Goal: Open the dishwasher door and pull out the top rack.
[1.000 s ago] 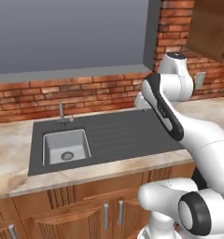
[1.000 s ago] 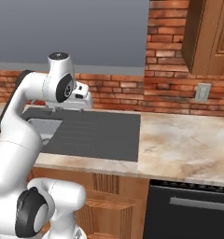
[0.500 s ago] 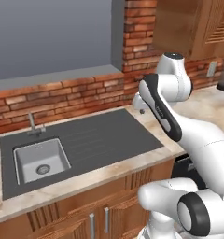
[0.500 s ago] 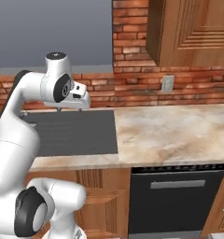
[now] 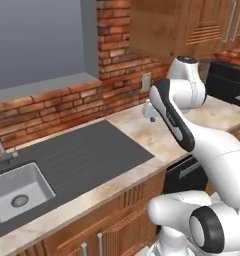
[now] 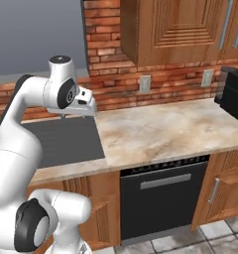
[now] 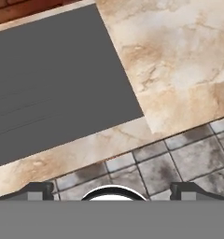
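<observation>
The dishwasher door (image 6: pixel 163 208) is a glossy black panel under the marble counter, standing shut, with a silver bar handle (image 6: pixel 165 181) near its top. A corner of the dishwasher door (image 5: pixel 184 174) peeks out beside the arm in the left base view. The top rack is hidden behind the shut door. My gripper (image 6: pixel 88 110) hangs high over the counter, left of and well above the door, pointing down. In the hand view my gripper (image 7: pixel 112 190) is open, its fingertips (image 7: pixel 39 189) wide apart with nothing between them, above the counter's front edge and the tiled floor.
A dark grey draining board (image 5: pixel 92 155) with a steel sink (image 5: pixel 19 195) and tap (image 5: pixel 2 150) lies to the left. A black appliance (image 6: pixel 234 94) stands on the counter at the right. Wooden cabinets (image 6: pixel 225 191) flank the dishwasher, and upper cabinets (image 6: pixel 180 27) hang over it.
The base has turned to the right, so the whole scene slid left and the dishwasher came fully into the right base view. The arm keeps its pose and the gripper stays open.
</observation>
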